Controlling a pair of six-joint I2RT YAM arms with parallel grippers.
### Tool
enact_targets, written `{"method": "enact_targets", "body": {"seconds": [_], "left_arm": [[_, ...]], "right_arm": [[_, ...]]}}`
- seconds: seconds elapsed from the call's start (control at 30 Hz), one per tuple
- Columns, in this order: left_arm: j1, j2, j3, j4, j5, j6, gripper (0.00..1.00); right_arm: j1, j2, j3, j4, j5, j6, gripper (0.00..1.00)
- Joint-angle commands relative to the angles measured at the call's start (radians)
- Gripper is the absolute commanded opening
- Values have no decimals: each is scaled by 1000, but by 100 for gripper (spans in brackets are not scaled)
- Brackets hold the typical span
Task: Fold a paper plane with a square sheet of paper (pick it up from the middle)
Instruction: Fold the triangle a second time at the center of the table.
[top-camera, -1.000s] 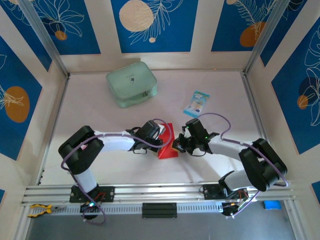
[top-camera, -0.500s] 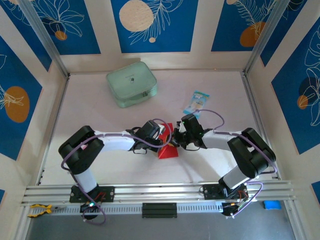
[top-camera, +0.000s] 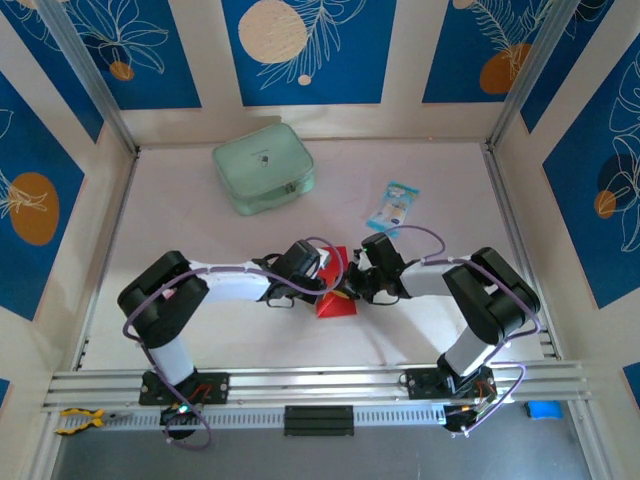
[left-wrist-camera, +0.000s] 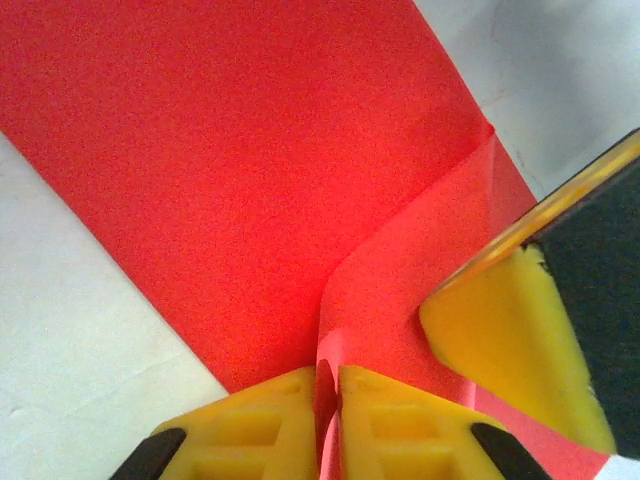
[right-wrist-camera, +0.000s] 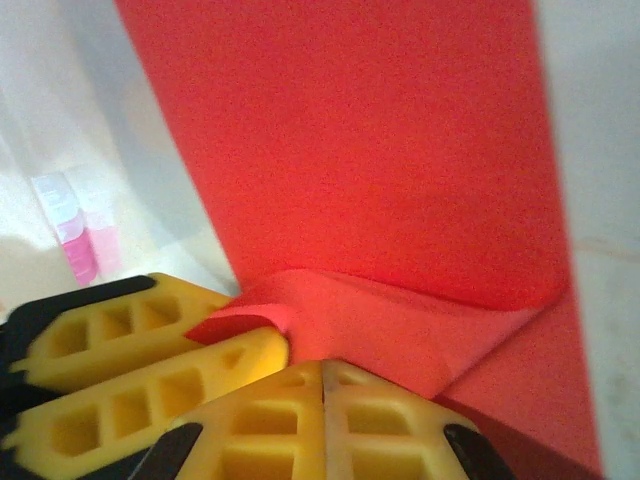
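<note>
The square sheet of paper (top-camera: 335, 304), bright red and partly folded, lies on the table between my two grippers. My left gripper (top-camera: 328, 278) is shut on a raised fold of it; in the left wrist view the red flap (left-wrist-camera: 400, 290) runs up between the yellow fingertips of the gripper (left-wrist-camera: 328, 378). My right gripper (top-camera: 351, 288) is shut, its tip pressed against the lifted flap (right-wrist-camera: 400, 320) from the right. In the right wrist view its fingers (right-wrist-camera: 270, 420) meet with no paper visible between them. The left fingers (right-wrist-camera: 130, 350) show beside them.
A pale green zip pouch (top-camera: 263, 167) sits at the back left. A small blue-white packet (top-camera: 392, 206) lies behind the right gripper. Low walls and rails (top-camera: 500, 200) bound the table on three sides.
The right gripper has slid left onto the paper, and its forearm has swung in toward the centre. The left arm and the paper have stayed put.
</note>
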Motion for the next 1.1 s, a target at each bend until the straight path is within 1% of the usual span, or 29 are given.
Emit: {"method": "enact_targets", "body": {"seconds": [0.0, 0.13, 0.33, 0.53, 0.63, 0.77, 0.93, 1.07], "left_arm": [[10, 39, 2, -49, 14, 21, 13], [10, 42, 3, -50, 16, 21, 13], [9, 44, 3, -55, 19, 21, 13], [9, 43, 4, -60, 18, 23, 13], [11, 40, 4, -60, 17, 21, 13], [10, 35, 1, -64, 15, 23, 13], [11, 34, 0, -68, 13, 24, 13], [11, 34, 2, -70, 14, 25, 13]], "right_arm": [[-11, 15, -36, 13, -11, 10, 0], [-20, -10, -27, -9, -10, 4, 0], [-35, -60, 37, -62, -9, -27, 0], [-50, -22, 44, -86, 20, -46, 0], [-58, 11, 6, -63, 44, -43, 0], [-89, 54, -49, 28, 1, -14, 0], [-91, 5, 2, -33, -9, -35, 0], [-110, -48, 42, -81, -8, -64, 0]]}}
